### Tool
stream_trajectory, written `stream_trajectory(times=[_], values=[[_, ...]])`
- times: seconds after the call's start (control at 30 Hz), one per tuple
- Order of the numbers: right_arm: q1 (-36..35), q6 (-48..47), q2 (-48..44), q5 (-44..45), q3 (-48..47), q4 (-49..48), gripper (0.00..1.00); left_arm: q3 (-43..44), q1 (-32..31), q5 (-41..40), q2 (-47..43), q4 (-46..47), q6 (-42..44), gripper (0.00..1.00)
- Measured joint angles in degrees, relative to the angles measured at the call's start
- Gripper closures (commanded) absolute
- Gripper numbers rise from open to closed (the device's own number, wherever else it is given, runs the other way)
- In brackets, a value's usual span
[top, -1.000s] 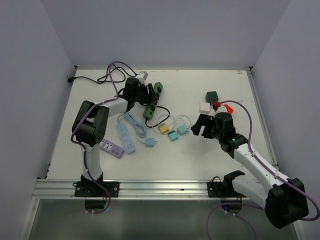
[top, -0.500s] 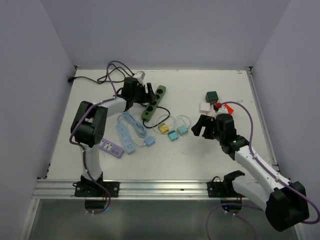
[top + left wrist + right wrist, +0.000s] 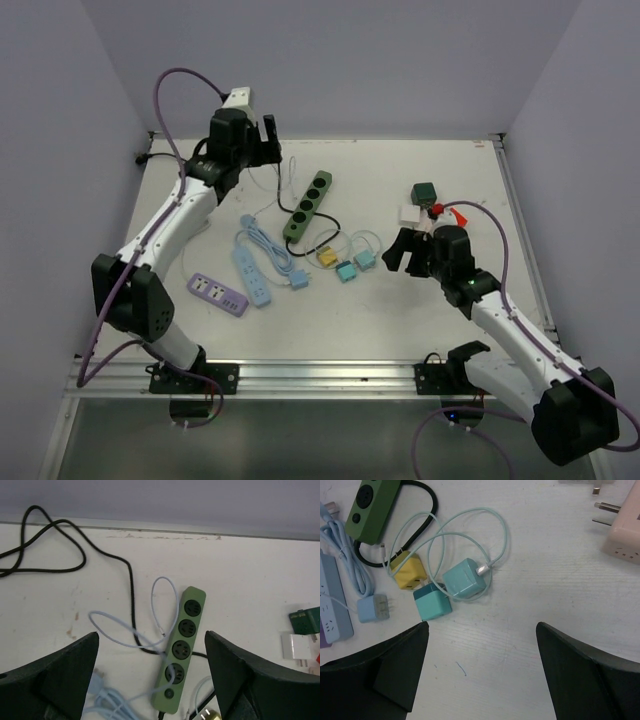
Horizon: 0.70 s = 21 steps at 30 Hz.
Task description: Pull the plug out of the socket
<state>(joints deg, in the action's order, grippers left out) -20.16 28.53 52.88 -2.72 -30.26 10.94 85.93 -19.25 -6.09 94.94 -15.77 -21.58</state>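
While the left claw (image 3: 262,137) hung spread wide by the back wall (image 3: 330,60) and the right claw (image 3: 402,262) gaped low over the white table (image 3: 400,330), the socket (image 3: 307,205) lay flat left of centre (slanted, black cord (image 3: 435,499) trailing), neither claw touching it.

The right wrist view's top edge cuts the socket (image 3: 370,505) after one outlet; its left edge crops the light blue strip (image 3: 332,605), its right edge a pink adapter (image 3: 625,535). In the left wrist view the black cord (image 3: 131,605) runs off left, a dark green block (image 3: 306,620) off right.
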Motion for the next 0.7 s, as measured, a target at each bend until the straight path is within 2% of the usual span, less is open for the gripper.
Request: stream_trajectory(times=[0.1,0.23,0.33,0.43,0.53,0.6,0.7], values=[[0.00,0.00,-0.04,0.00,-1.66,1.60,0.07,0.02,0.04,-4.68,-4.92,-6.56,1.88,0.07],[0.00,0.00,-0.11,-0.07,-4.57,4.02,0.06,-2.03,0.07,-6.88,-10.58,-12.81,4.61,0.06],[0.00,-0.04,-0.15,-0.48,-7.13,5.64,0.05,-6.69,0.07,-7.19,-14.45,-15.47,5.33,0.06],[0.00,-0.33,-0.13,-0.57,-10.25,8.35,0.01,-16.39,0.07,-7.15,-20.46,-15.15,5.05,0.06],[0.00,-1.01,-0.11,1.92,-13.92,10.91,0.01,-30.62,0.07,-6.95,-33.73,-11.69,4.44,0.03],[0.00,-1.60,-0.15,4.90,-16.31,12.72,0.01,-38.69,0.07,-6.93,-45.77,-8.63,4.17,0.01],[0.00,-2.12,-0.17,9.94,-19.26,15.67,0.01,-42.99,0.09,-8.24,-59.01,-5.49,4.11,0.00]])
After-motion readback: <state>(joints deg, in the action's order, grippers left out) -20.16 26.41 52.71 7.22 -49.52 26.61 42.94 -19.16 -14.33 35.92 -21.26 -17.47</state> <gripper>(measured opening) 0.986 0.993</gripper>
